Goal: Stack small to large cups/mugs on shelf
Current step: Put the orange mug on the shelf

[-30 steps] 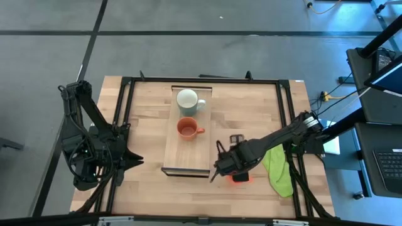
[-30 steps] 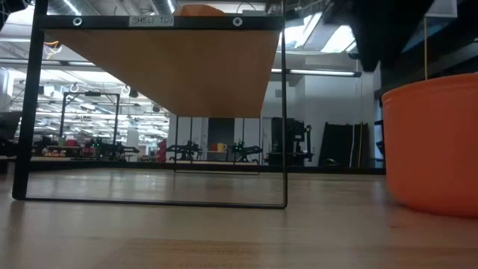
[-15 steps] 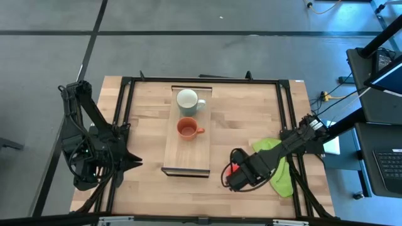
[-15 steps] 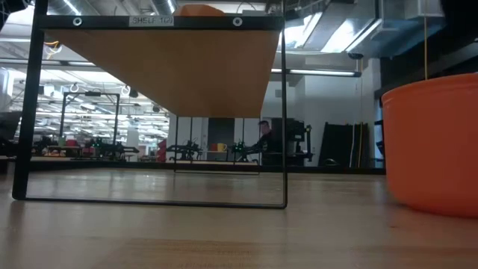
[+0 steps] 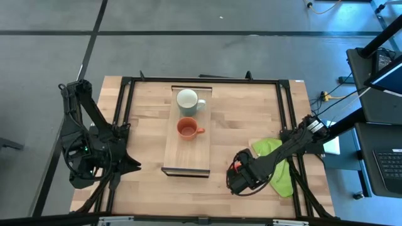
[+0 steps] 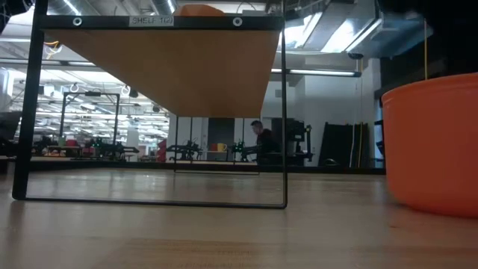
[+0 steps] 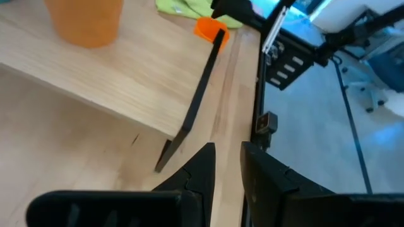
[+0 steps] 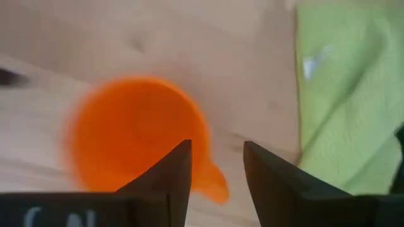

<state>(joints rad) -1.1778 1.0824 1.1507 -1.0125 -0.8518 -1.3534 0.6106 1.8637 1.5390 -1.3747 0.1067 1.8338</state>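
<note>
Since a second ago the right pincer [image 8: 213, 165] has drawn back from the shelf's near end and now hovers open, empty, over the bright orange-red mug [image 8: 136, 135] on the wooden table [image 5: 245, 119], hiding it from above. A lime-green cloth [image 5: 278, 164] lies beside. On the long light-wood shelf [image 5: 186, 154] stand the brownish-orange mug [image 5: 188, 129] and, beyond it, the pale grey-green mug [image 5: 188, 100]. The left pincer [image 7: 226, 165], slightly parted, holds nothing.

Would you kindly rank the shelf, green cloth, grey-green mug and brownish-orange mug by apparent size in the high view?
1. shelf
2. green cloth, partly under the right arm
3-4. grey-green mug and brownish-orange mug: too alike to rank.
</note>
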